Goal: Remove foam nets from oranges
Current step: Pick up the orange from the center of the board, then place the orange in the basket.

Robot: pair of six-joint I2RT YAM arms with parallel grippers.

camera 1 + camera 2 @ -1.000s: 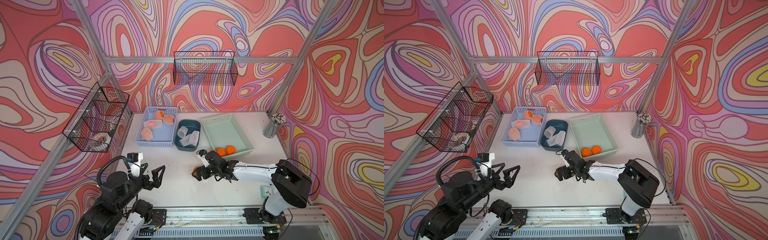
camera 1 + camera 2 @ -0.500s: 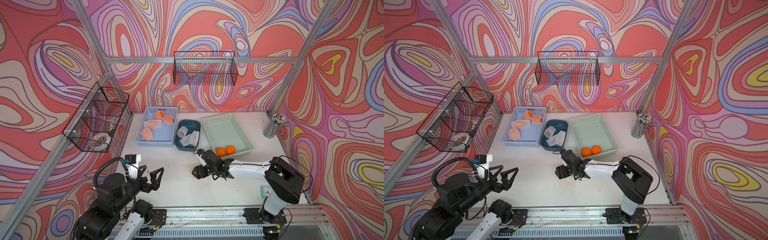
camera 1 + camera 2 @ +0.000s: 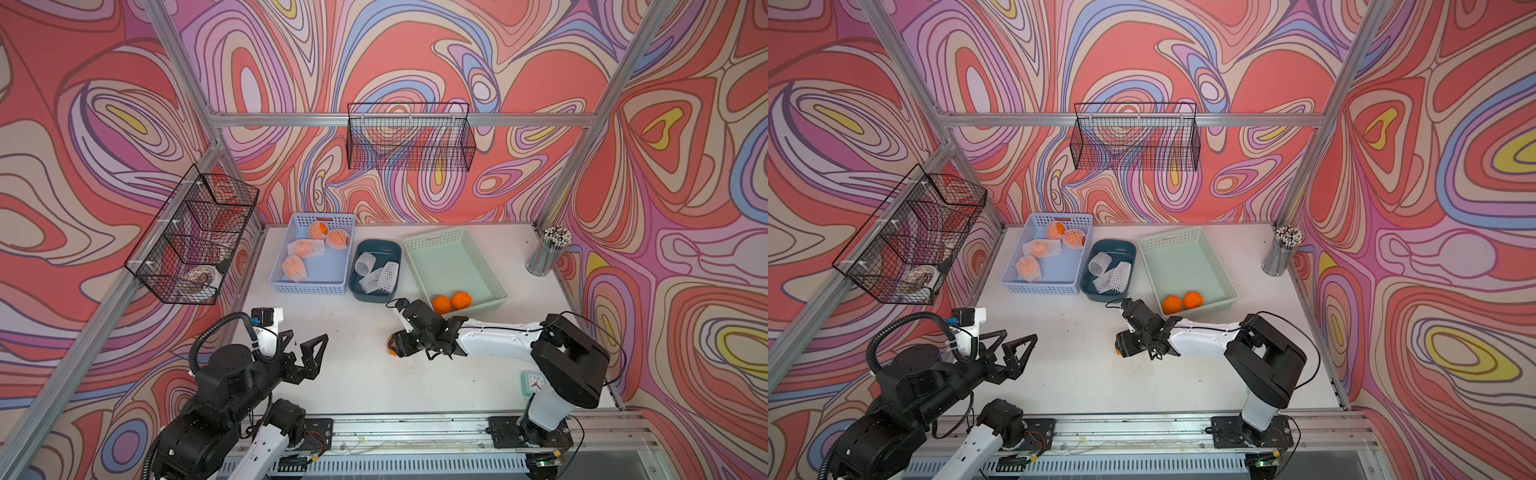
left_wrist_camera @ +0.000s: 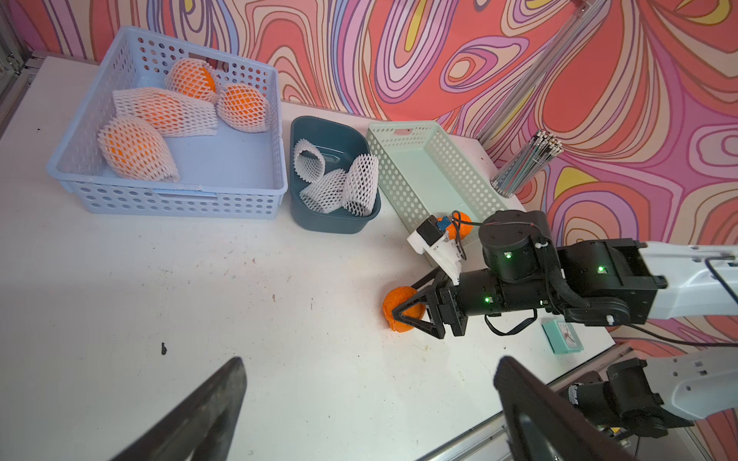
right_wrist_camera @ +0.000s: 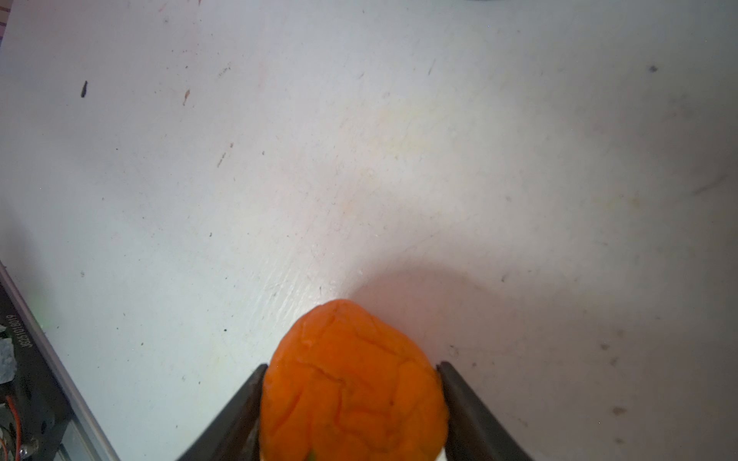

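Left wrist view, four netted oranges [image 4: 137, 149], three empty nets [image 4: 361, 183], right fingers [image 4: 415, 301] gripping bare orange [image 4: 396, 297], left fingers [image 4: 211, 407] open

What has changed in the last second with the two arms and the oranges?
The right tool closed in on the bare orange on the table; its fingers now press both sides. The left tool stayed open and in place. The netted oranges, empty nets and baskets did not move.
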